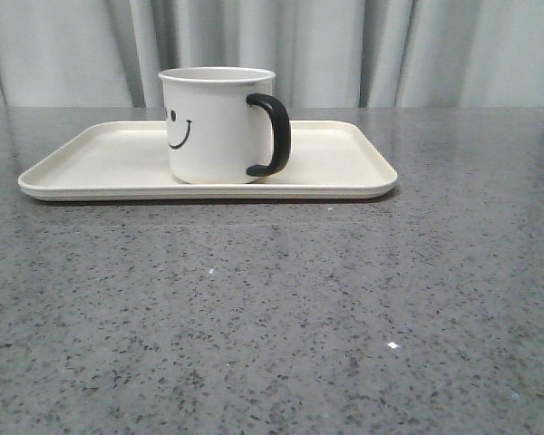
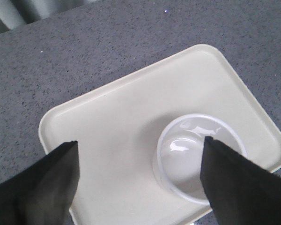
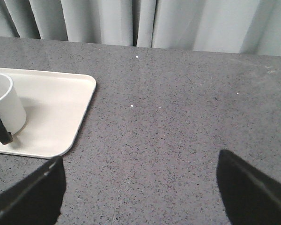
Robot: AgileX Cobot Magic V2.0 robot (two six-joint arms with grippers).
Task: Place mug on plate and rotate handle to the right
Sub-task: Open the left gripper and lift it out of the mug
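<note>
Mug (image 1: 216,127) stands upright on plate (image 1: 100,163), handle (image 1: 274,134) turned right; task looks essentially complete. Left pincer (image 2: 139,176) spread wide, empty, above the mug. Right pincer (image 3: 139,187) also wide, empty, over bare surface (image 3: 178,117), plate off to one side.

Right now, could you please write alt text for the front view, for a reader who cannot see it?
A white smiley-face mug stands upright on a cream plate on a speckled grey table, its black handle pointing right. Grey curtains hang behind; no arm is in view.
</note>
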